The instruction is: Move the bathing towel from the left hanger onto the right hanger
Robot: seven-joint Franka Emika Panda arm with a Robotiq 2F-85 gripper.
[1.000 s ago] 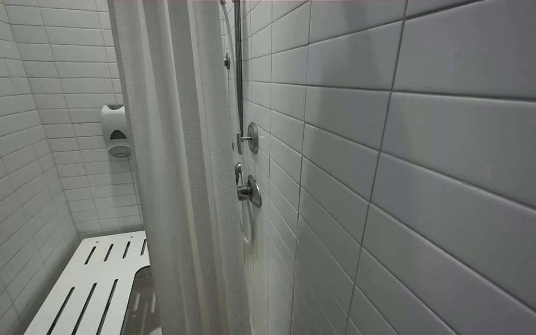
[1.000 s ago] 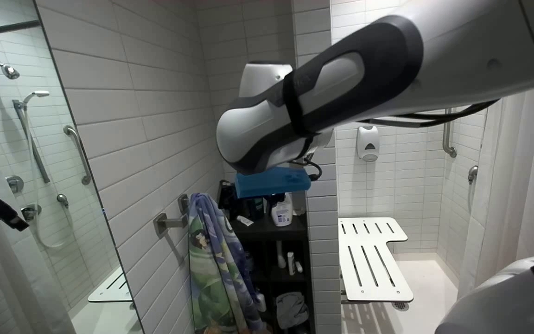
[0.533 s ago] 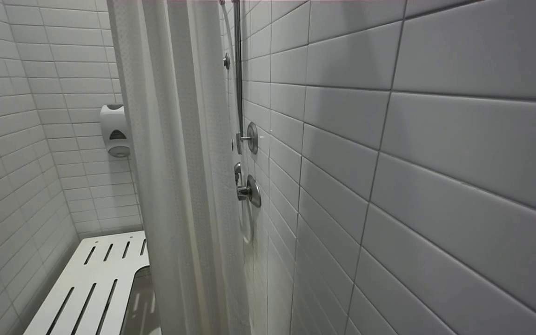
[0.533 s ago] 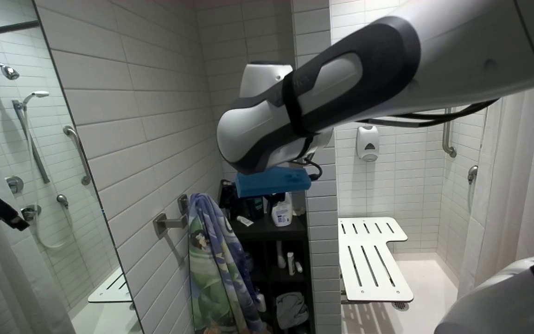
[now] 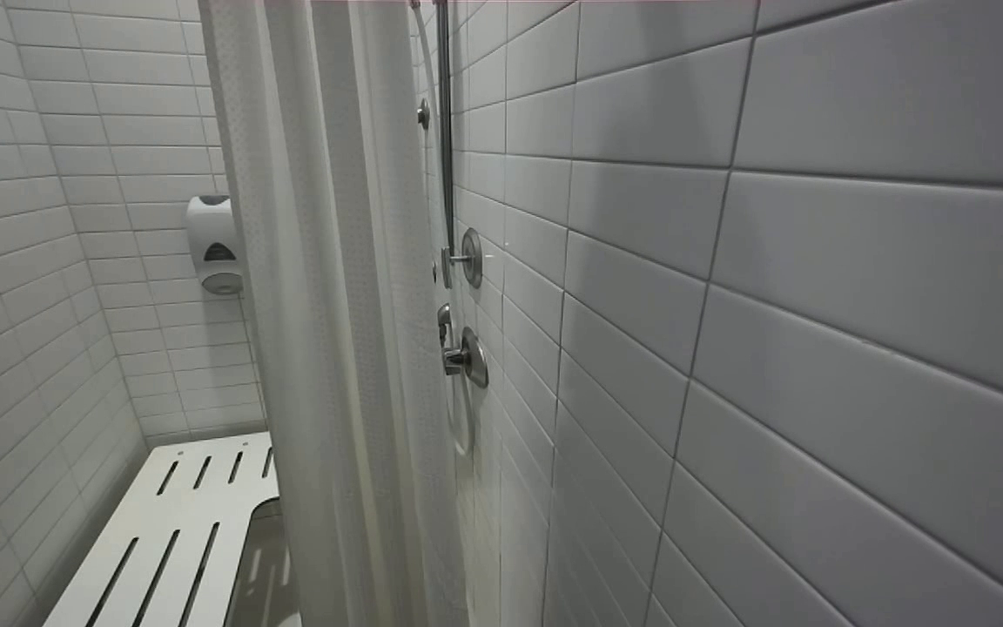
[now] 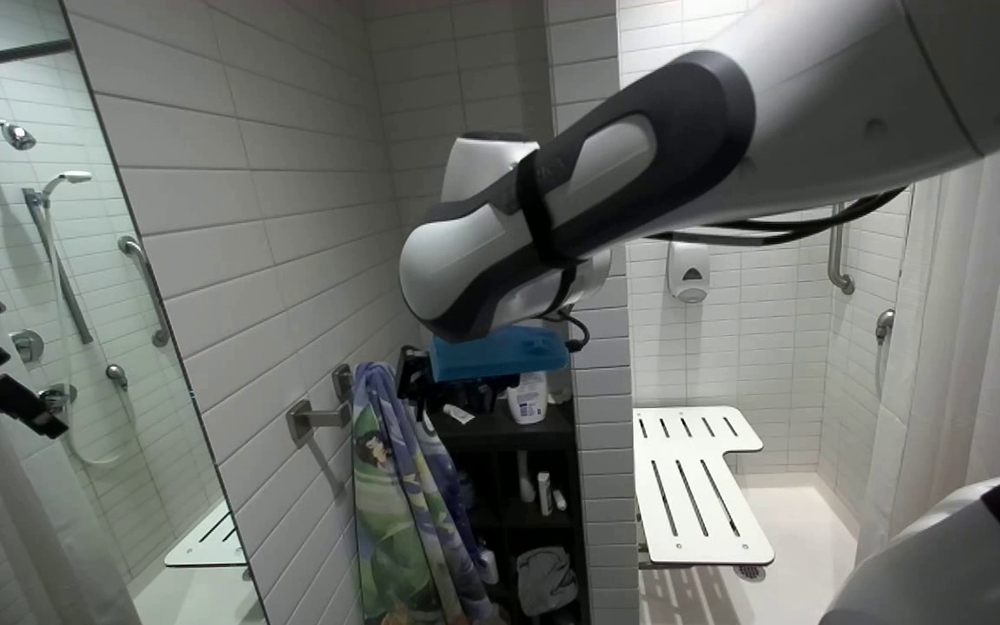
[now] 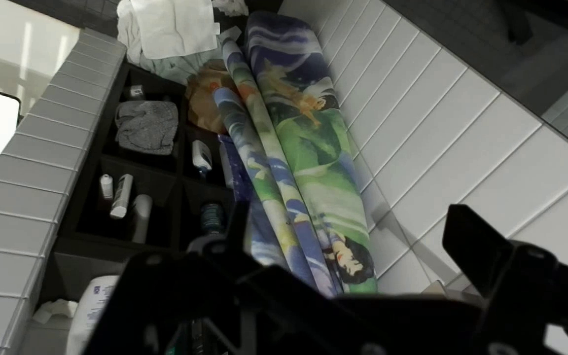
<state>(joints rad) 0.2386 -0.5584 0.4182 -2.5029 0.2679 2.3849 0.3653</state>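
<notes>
Bath towel printed with cartoon figures hangs beside a metal hanger; near the towel's top, the tool has its fingers wide apart.

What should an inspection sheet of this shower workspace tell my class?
Surface: vertical white-tiled wall.
Job's things: patterned bathing towel hanging, seemingly from the farther wall hanger in an exterior view; nearer wall hanger alongside, contact with the towel unclear.
Clutter: white labelled bottle on the black cubby shelf; grey cloth in a lower compartment.
Gripper: open; contact with the towel unclear.
Cables: black cables beneath the robot arm.
Surroundings: mirror, slotted shower bench, white shower curtain, wall dispenser.
</notes>
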